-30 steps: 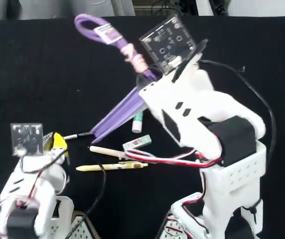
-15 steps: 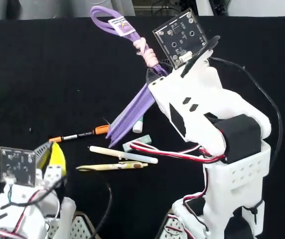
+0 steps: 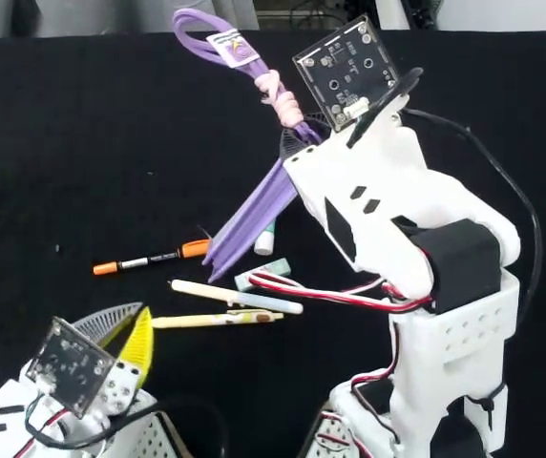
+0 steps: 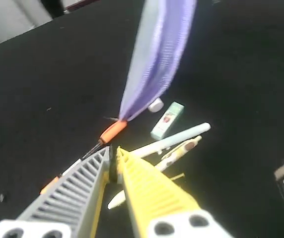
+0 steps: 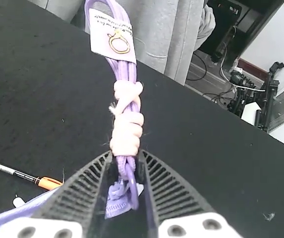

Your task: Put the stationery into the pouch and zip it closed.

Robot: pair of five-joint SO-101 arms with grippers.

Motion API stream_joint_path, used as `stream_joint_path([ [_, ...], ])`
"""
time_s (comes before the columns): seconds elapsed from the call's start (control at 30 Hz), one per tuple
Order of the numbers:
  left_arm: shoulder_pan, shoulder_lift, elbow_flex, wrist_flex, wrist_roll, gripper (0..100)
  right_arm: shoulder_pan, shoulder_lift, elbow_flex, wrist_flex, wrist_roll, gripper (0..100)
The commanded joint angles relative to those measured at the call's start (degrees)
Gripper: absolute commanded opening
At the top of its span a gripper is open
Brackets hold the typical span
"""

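At the table's (image 3: 53, 143) near edge: left gripper (image 4: 113, 152) closed on nothing, near the pens | mid-table: orange pen (image 3: 149, 259), cream pen (image 3: 235, 297) and yellow pen (image 3: 218, 320) lie loose | farther back: right gripper (image 5: 126, 158) pinches the purple pouch (image 3: 254, 205) by its pink cord (image 5: 127, 119), pouch hanging slantwise, mouth possibly shut | step: loading unstarted, I'd judge; next calls for bringing the left jaws to the pouch.

I'm holding the right arm reared up, leaning toward the far side of the counter (image 3: 82, 143), with its tool (image 3: 290, 143) pinching the pouch (image 3: 254, 205) by its pull. The left arm is moving and rising at the near edge, its tool (image 4: 113, 152) closed on nothing, tips meeting.
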Motion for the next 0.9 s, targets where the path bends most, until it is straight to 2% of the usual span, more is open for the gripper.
stream_joint_path([
  [0.0, 7.52, 0.70, 4.09, -6.59, -0.97, 3, 1.05, -1.54, -0.22, -1.41, -0.26, 1.1],
  [0.1, 13.14, 0.70, 12.00, -14.68, -0.97, 3, 0.97, -1.54, -0.22, -1.49, -0.26, 1.1],
  [0.23, 16.66, 0.70, 22.02, -25.85, -1.05, 3, 0.97, -1.54, -0.22, -1.23, -0.26, 1.1],
  [0.53, 16.31, 0.70, 34.86, -48.70, -1.14, 3, 0.79, -1.98, 2.59, -0.97, -0.26, 1.1],
  [0.73, 3.82, 0.70, 49.27, -73.05, -1.05, 3, 0.79, -1.98, 3.03, 4.04, 0.18, 1.1],
  [0.87, -3.12, 0.79, 54.64, -83.96, -0.97, 3, 0.70, -1.98, 2.95, 6.51, 0.26, 1.1],
])
